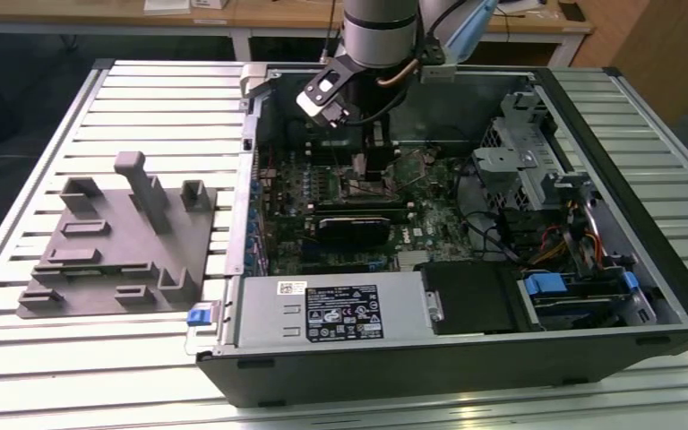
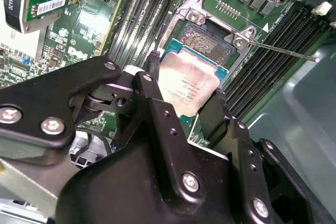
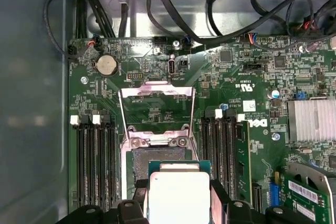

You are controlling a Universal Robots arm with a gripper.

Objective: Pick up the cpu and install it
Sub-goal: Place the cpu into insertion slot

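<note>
**Item: cpu, held over socket**

Your small, flat, square, silver-topped cpu [image 2: 190, 85] is clamped at opposite edges by the black gripper [image 2: 185, 86], its fingers [image 2: 153, 69] narrowed onto it. It hangs over the open metal-framed socket [image 2: 206, 40] on the green motherboard [image 2: 58, 40], inside the black computer case [image 1: 440, 376].

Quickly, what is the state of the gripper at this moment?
Gripper: jaws closed on the cpu, holding it over the open socket.
</note>
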